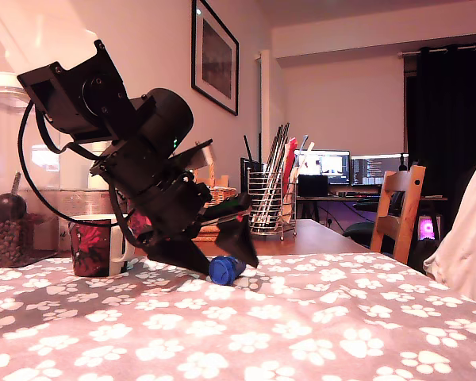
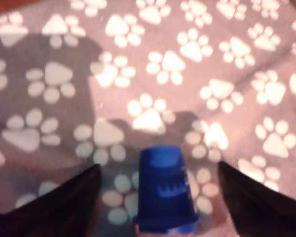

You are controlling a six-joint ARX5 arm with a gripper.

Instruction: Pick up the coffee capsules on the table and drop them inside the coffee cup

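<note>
Paw-print cloth, grey with white paw marks [image 1: 301, 333], covers the tabletop and fills the foreground of the exterior view. On it lies the bright blue plastic coffee capsule [image 1: 223, 270], tipped on its side near the middle of that view. The black gripper [image 1: 214, 250] of the black robot arm [image 1: 135, 151] is lowered over the capsule, with the arm slanting down from the exterior view's upper left. In the wrist view the gripper [image 2: 158, 197] is spread: its two dark fingers [image 2: 64, 202] stand on either side of the blue capsule [image 2: 165, 190], each with a visible strip of cloth [image 2: 212, 74] between it and the capsule, so neither finger touches it. The capsule's wider flanged end points toward the wrist camera and its narrower end points away. The ceramic mug with dark red-and-black floral print, white rim and white handle [image 1: 95, 244] stands upright on the cloth at the exterior view's left, partly behind the arm and well apart from the capsule. Only the blue capsule can be made out; a cream one cannot be identified in either view. Behind the arm, a wire utensil holder filled with upright sticks [image 1: 270, 202] stands on the tabletop. A wooden chair [image 1: 401, 210] stands at the exterior view's right, and a framed picture [image 1: 215, 55] hangs on the wall.
</note>
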